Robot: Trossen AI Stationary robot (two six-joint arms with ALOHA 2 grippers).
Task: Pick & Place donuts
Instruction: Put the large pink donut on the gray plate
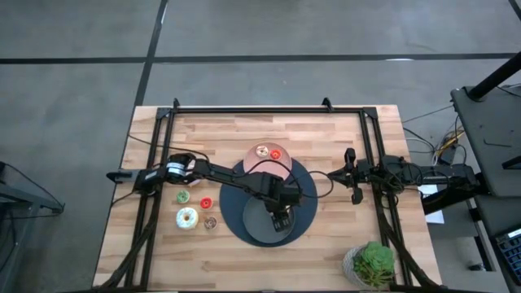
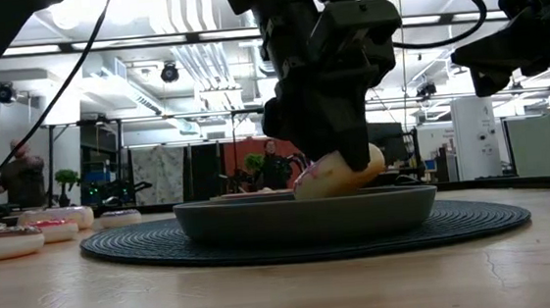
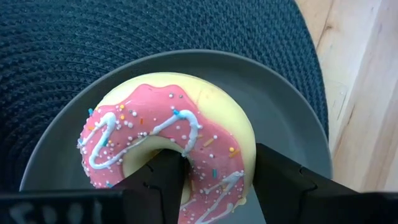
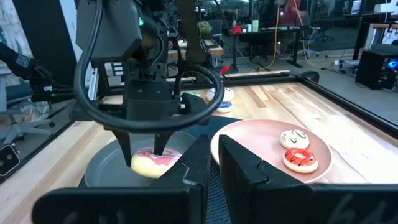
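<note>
While the left arm reaches over the middle of the table, these lines give what shows:

Left pincer [image 3: 214, 180]: clamped on the pink-frosted donut [image 3: 165, 146], one finger through the donut's hole and the other against its pale outer edge.

Pink-frosted donut: tilted between the fingers, over the dark grey plate [image 3: 292, 124]; in the low view its lower edge sits at about the plate's rim level, and whether it touches the plate floor I cannot tell.

Dark grey plate: directly under the left pincer, resting on a round dark woven mat [image 1: 305, 187].

Pink plate [image 1: 269, 165]: just beyond the left pincer, overlapping the far edge of the mat; it carries a white-frosted small donut [image 4: 293, 138] and a red small donut [image 4: 301, 159] side by side.

Other donuts: well to the left arm's side of the pincer, on the bare wood, lie a white sprinkled donut [image 1: 186, 218], a green one [image 1: 182, 196], a red one [image 1: 206, 203] and a tan one [image 1: 210, 222].

Right pincer [image 1: 356, 198]: off to the other side of the mat, well apart from the left pincer, over bare wood; its fingers stand narrow, nearly together, with nothing between them.

Potted plant [image 1: 373, 262]: at the near right corner of the wooden table [image 1: 326, 252].
</note>
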